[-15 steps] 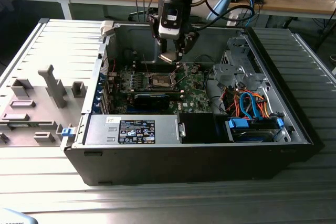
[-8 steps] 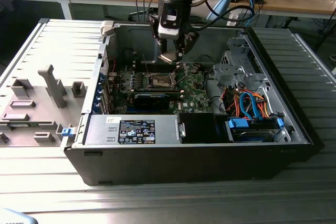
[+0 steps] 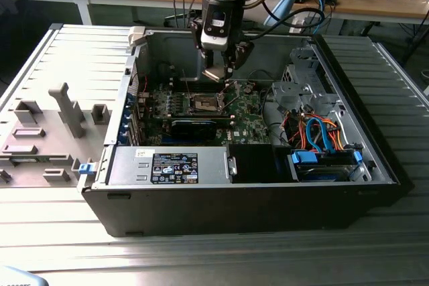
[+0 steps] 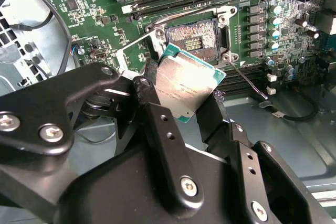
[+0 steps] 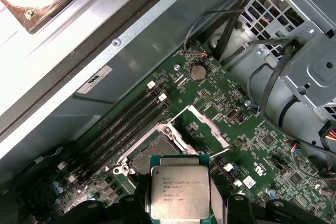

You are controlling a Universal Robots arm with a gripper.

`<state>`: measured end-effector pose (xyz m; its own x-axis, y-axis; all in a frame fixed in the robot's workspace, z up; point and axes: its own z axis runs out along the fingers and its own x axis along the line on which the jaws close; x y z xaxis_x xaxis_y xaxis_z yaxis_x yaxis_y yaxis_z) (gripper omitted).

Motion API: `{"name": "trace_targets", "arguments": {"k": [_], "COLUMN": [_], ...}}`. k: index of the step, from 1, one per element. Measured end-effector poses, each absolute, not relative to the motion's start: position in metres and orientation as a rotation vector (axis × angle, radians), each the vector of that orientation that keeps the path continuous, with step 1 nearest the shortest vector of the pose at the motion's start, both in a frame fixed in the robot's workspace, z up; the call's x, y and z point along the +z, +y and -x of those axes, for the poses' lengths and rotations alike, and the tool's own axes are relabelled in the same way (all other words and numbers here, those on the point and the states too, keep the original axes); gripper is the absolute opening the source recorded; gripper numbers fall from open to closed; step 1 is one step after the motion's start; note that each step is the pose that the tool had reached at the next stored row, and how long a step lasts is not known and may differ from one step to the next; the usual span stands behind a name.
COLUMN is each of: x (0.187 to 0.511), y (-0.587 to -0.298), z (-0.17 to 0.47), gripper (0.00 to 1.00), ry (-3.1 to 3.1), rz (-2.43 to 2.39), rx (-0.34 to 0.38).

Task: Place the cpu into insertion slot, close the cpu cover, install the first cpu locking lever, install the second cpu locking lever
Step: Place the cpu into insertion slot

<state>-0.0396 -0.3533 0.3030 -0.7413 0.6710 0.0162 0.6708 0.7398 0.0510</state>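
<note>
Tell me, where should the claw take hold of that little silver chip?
By two opposite edges, coming from above. The cpu is thin, flat and square, so only its narrow sides offer the claw a pinch, which is how it is held now near the open socket. That probably also keeps its underside free of the fingers.
</note>
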Motion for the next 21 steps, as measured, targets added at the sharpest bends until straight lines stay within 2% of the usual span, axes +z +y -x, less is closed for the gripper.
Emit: {"name": "trace_targets", "arguments": {"k": [6,21], "x": [0.3028,0.3012], "y": [-0.3533,-0.3533], "z": [0.0396,0.0396], "gripper": [0.54,0.54], "ry": [2.917,2.901], "rz": [-1.14,-1.178], "rx": [0.061,0.058]}}
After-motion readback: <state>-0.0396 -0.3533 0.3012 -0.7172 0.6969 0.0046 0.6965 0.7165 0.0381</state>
